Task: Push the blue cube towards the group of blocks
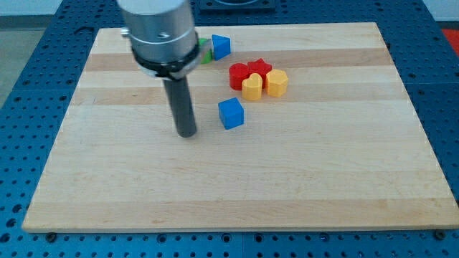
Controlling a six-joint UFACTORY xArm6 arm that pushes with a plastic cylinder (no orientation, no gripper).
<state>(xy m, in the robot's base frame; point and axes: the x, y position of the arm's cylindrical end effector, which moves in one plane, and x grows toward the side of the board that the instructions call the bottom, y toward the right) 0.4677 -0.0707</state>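
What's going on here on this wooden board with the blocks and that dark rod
A robot arm is working the wooden board with a dark rod, and my tip rests just to the view's left of the blue cube, apart from it. Up and to the view's right sits the group: a red block, a red star and two yellow blocks, packed together. Another blue block and a partly hidden green one sit near the view's top. The cube has not yet joined the group.

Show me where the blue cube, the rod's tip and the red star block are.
blue cube [231, 113]: camera view, on its top face.
my tip [187, 134]: camera view, the rod's very end, left of the blue cube.
red star block [259, 68]: camera view, on its top.
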